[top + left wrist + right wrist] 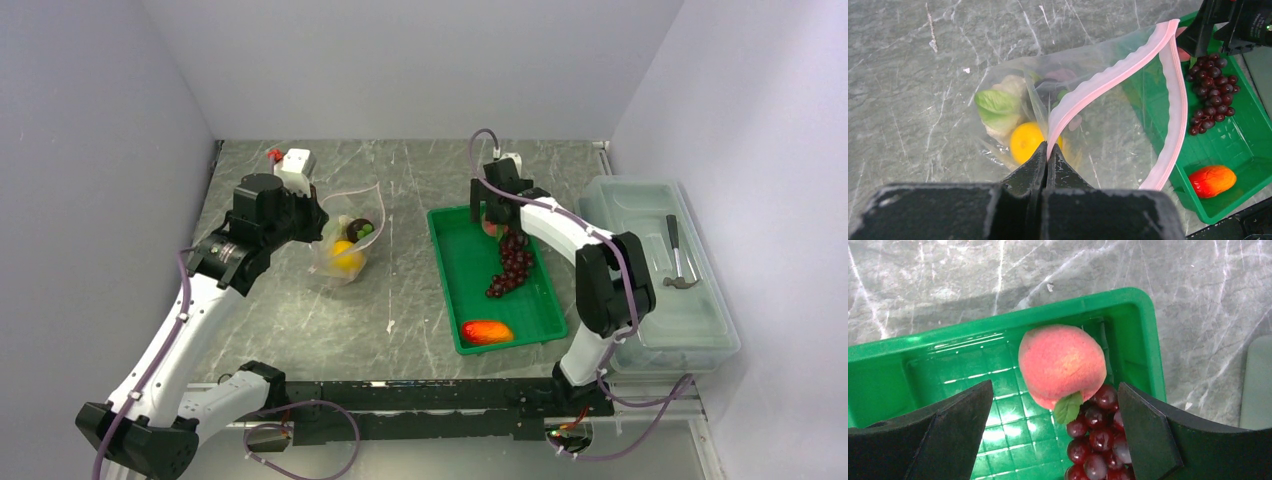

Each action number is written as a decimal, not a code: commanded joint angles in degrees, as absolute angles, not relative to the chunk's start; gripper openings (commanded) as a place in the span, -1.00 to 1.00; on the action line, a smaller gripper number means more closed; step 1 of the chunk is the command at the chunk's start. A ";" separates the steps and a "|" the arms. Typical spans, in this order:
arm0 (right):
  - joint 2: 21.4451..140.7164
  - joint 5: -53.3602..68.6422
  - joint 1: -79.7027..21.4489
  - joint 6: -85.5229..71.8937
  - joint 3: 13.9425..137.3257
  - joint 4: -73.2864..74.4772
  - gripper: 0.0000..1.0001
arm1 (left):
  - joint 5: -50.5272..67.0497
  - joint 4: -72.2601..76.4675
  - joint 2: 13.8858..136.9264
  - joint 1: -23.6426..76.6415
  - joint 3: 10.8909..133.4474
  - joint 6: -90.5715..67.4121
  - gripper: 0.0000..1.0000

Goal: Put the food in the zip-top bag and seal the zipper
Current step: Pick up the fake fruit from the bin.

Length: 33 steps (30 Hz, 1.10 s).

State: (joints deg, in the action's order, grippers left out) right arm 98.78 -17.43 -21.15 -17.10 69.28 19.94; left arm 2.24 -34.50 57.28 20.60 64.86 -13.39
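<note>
Crinkly clear plastic forms the zip-top bag (340, 250), which sits on the surface at 9 o'clock from the green tray (445, 275), near it. Its mouth gapes toward the tray. The pale pink zipper (1108, 80) is parted into two strips that meet at one corner, and the left end effector (1047, 155) is clenched on one strip, away from that corner. Inside the bag lie pale green lettuce (995, 102), a yellow lemon (1027, 141) and a small dark round fruit (360, 228). In the tray, the dark red grape bunch (512, 265) runs down the middle, and the red-orange oblong fruit (487, 331) rests at the 6 o'clock end.

Only the left wrist view shows the lettuce and the pinch on the strip, because from overhead the arm hides that grip. Only the right wrist view clearly shows a pink peach (1061, 362) with a green leaf at the tray's 12 o'clock end, touching the top of the grapes. The right end effector (1053, 407) hangs released, its fingers wide on either side of the peach and clear of it.

Overhead, at 3 o'clock from the tray, stands a clear lidded box (700, 320) with a grey hammer (680, 262). I cannot tell whether the hammer lies on the lid or under it. The surface (300, 330) is grey and stone-veined, and plain pale walls close it in on three sides.
</note>
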 commanded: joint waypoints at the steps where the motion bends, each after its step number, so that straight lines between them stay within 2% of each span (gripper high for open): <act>1: 100.69 -15.83 -19.87 -16.37 72.88 18.75 0.99 | 2.72 -32.89 57.47 20.74 65.13 -13.80 -1.00; 12: 105.38 -13.94 -18.32 -16.35 74.86 18.24 0.97 | 2.64 -33.06 57.77 20.74 65.31 -13.67 -1.00; 20: 106.71 -12.64 -17.76 -16.21 75.39 18.48 0.88 | 2.64 -33.20 57.83 20.74 65.32 -13.62 -1.00; 25: 106.17 -11.34 -17.67 -16.16 74.36 17.90 0.73 | 2.37 -33.07 57.53 20.74 65.27 -13.62 -1.00; 33: 104.27 -9.87 -17.69 -16.51 73.48 18.11 0.29 | 2.29 -33.14 57.32 20.74 65.23 -13.65 -1.00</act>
